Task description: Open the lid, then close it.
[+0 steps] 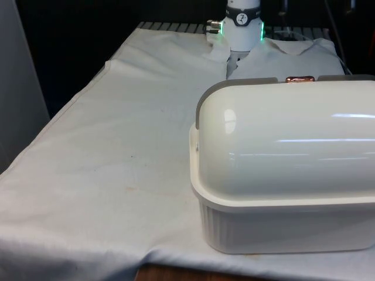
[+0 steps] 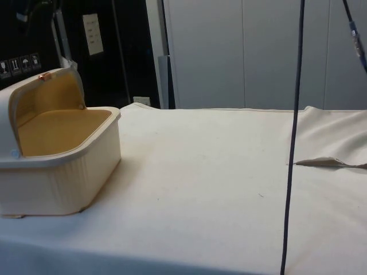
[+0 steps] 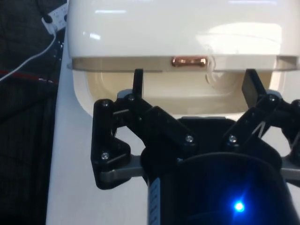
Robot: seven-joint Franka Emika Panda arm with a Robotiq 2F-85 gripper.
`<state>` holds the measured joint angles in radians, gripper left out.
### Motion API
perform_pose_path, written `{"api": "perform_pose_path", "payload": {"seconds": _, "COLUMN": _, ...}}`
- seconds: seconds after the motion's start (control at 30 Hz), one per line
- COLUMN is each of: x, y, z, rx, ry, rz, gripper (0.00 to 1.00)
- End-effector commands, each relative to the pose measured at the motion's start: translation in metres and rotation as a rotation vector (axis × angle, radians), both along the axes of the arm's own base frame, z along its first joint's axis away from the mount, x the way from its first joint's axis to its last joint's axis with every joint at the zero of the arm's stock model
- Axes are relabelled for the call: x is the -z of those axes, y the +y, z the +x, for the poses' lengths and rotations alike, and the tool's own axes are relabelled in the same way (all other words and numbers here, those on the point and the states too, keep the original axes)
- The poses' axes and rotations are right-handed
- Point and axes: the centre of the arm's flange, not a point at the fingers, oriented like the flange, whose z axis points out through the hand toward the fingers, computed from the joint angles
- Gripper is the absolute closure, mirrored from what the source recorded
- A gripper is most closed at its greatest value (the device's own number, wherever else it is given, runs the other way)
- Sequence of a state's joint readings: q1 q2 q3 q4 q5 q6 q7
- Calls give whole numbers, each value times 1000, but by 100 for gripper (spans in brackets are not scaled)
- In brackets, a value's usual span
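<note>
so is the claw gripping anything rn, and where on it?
Nothing held. The claw is open, its fingers spread wide with only air between them, just short of the copper handle on the raised lid of the bread box.

A cream bread box (image 1: 281,193) with a ribbed base is sitting on the worktop, at the front view's right, its rounded back facing that camera. Its curved roll-top lid (image 2: 40,94) is standing open, rolled up and back, showing a yellowish inside (image 2: 57,129). A small copper handle (image 3: 189,61) is sitting on the lid's front edge.
</note>
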<state>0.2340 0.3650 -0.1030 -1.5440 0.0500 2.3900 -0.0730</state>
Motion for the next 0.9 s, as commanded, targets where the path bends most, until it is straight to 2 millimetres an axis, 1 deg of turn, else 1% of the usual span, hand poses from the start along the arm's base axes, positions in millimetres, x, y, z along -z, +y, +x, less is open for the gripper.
{"api": "perform_pose_path", "payload": {"seconds": 0.0, "x": 1, "y": 0, "z": 3, "rx": 0, "ry": -9, "rz": 1, "gripper": 0}}
{"api": "perform_pose_path", "payload": {"seconds": 0.13, "x": 5, "y": 0, "z": 7, "rx": 0, "ry": -15, "rz": -1, "gripper": 0}}
{"api": "perform_pose_path", "payload": {"seconds": 0.33, "x": 20, "y": 2, "z": 17, "rx": 0, "ry": -26, "rz": -4, "gripper": 0}}
{"api": "perform_pose_path", "payload": {"seconds": 0.37, "x": 18, "y": 1, "z": 15, "rx": 1, "ry": -23, "rz": -4, "gripper": 0}}
{"api": "perform_pose_path", "payload": {"seconds": 0.47, "x": 26, "y": 2, "z": 20, "rx": 1, "ry": -25, "rz": -5, "gripper": 0}}
{"api": "perform_pose_path", "payload": {"seconds": 0.5, "x": 27, "y": 2, "z": 20, "rx": 1, "ry": -26, "rz": -5, "gripper": 2}}
{"api": "perform_pose_path", "payload": {"seconds": 0.53, "x": 27, "y": 2, "z": 21, "rx": 1, "ry": -27, "rz": -5, "gripper": 6}}
{"api": "perform_pose_path", "payload": {"seconds": 0.57, "x": 29, "y": 2, "z": 22, "rx": 1, "ry": -28, "rz": -6, "gripper": 15}}
{"api": "perform_pose_path", "payload": {"seconds": 0.67, "x": 31, "y": 3, "z": 22, "rx": 1, "ry": -26, "rz": -7, "gripper": 31}}
{"api": "perform_pose_path", "payload": {"seconds": 0.7, "x": 31, "y": 2, "z": 23, "rx": 1, "ry": -29, "rz": -6, "gripper": 31}}
{"api": "perform_pose_path", "payload": {"seconds": 0.83, "x": 32, "y": 1, "z": 24, "rx": 2, "ry": -29, "rz": -7, "gripper": 51}}
{"api": "perform_pose_path", "payload": {"seconds": 0.87, "x": 33, "y": 2, "z": 24, "rx": 2, "ry": -29, "rz": -7, "gripper": 60}}
